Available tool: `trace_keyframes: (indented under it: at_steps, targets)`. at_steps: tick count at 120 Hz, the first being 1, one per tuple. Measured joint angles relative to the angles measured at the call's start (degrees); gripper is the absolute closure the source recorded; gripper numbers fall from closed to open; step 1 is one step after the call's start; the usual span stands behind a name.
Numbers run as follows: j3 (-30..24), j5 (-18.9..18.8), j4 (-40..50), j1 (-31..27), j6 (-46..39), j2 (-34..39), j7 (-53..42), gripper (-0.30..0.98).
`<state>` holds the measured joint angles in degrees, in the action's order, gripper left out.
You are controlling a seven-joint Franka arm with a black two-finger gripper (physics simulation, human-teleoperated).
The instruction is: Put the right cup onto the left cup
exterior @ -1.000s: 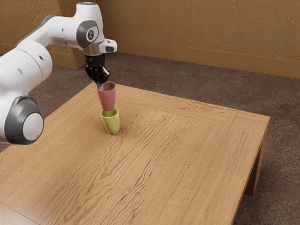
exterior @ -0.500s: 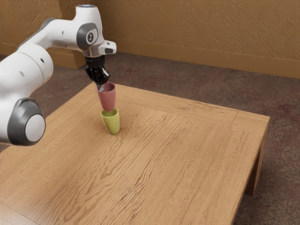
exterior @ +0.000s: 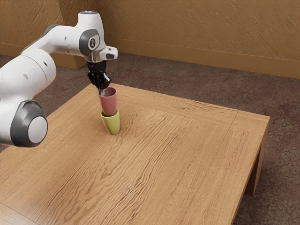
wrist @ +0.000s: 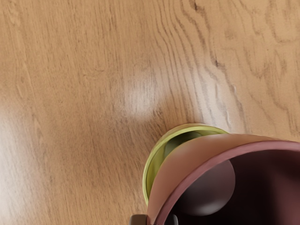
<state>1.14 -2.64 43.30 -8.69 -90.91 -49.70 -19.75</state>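
Two cups, one above the other, in the exterior view: pink cup [exterior: 108,103] upright, base at the mouth of the yellow-green cup [exterior: 111,123], upright on the wooden table [exterior: 187,164]. Black gripper [exterior: 101,92] at the pink rim, probably to leave the base free for nesting. Brown wall [exterior: 197,33] and dark floor [exterior: 187,72] beyond.

In the wrist view, one fingertip inside the pink cup, one outside, wall pinched between. Yellow-green rim visible beside it: perhaps slightly off-centre, with that lip the likeliest snag.
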Motion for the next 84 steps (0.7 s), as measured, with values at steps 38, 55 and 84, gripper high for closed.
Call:
trace_keyframes:
  at_steps: [38,55,84]
  targets:
    - [-0.69,0.61,0.14,0.02,0.86,0.26,0.31,0.28]
    - [-0.70,0.79,0.14,0.28,2.04,1.08,0.86,0.14]
    - [-0.92,1.05,1.54,0.99,3.27,4.68,1.67,0.05]
